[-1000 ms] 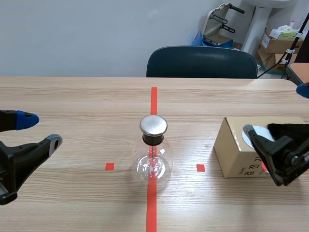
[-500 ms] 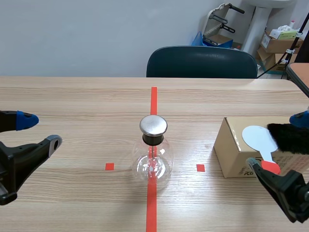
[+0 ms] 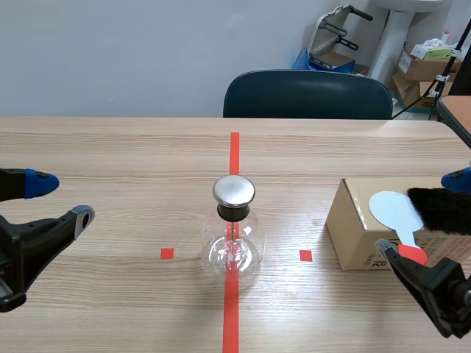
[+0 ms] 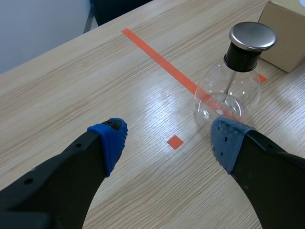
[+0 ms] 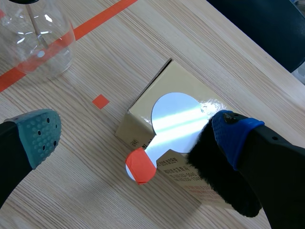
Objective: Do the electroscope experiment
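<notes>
Right gripper [image 5: 137,135] jaws stand wide apart above a cardboard box [image 5: 159,88]; a round paddle [image 5: 175,117] lies on top, black fur [image 5: 212,164] touching it.

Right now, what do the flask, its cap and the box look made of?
Flask: clear glass, probably; the tape line shows through it. Cap: metal, by its dull grey sheen. Box: matte brown cardboard, seemingly.

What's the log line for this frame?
left end effector open, apart from flask | right end effector open above box | paddle, fur on box | flask upright, not held
</notes>
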You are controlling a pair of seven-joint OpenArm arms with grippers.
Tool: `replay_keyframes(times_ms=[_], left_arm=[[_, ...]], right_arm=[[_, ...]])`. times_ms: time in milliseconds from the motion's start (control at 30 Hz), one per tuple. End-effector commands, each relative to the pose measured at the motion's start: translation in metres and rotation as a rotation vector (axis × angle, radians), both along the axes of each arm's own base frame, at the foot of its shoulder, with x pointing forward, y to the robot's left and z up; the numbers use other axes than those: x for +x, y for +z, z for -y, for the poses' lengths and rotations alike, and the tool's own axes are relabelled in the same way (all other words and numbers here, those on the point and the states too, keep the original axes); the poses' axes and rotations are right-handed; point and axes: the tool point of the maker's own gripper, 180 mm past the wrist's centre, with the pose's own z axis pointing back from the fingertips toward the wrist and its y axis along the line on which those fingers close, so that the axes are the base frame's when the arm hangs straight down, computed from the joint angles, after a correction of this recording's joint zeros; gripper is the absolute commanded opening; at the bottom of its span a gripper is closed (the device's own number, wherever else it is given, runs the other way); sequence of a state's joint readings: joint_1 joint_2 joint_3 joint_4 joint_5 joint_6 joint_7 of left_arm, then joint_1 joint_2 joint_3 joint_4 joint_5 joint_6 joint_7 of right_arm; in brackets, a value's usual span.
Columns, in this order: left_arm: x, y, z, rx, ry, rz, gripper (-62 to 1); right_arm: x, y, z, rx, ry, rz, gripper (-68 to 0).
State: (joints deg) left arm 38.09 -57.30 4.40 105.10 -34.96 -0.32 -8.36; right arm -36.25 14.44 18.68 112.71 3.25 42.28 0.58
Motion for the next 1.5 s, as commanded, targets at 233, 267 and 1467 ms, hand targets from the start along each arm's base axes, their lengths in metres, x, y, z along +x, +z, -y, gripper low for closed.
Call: replay_keyframes(times_ms=[233, 267, 1467], left_arm=[[0.0022, 0.0082, 0.0045, -0.019, -0.010, 0.025, -21.2], [0.0022, 0.0083, 0.0046, -0.019, -0.010, 0.025, -21.2], [0.0015, 0.0051, 0.0039, -0.002, -0.012, 0.014, -21.2]], right_arm=[[-0.0002, 0.0057, -0.0030, 0.020, 0.014, 0.020, 0.4], [-0.0002, 0.0057, -0.0030, 0.020, 0.014, 0.020, 0.4], [-0.0019, -0.0017, 0.0014, -0.007, -0.001, -0.018, 0.4]])
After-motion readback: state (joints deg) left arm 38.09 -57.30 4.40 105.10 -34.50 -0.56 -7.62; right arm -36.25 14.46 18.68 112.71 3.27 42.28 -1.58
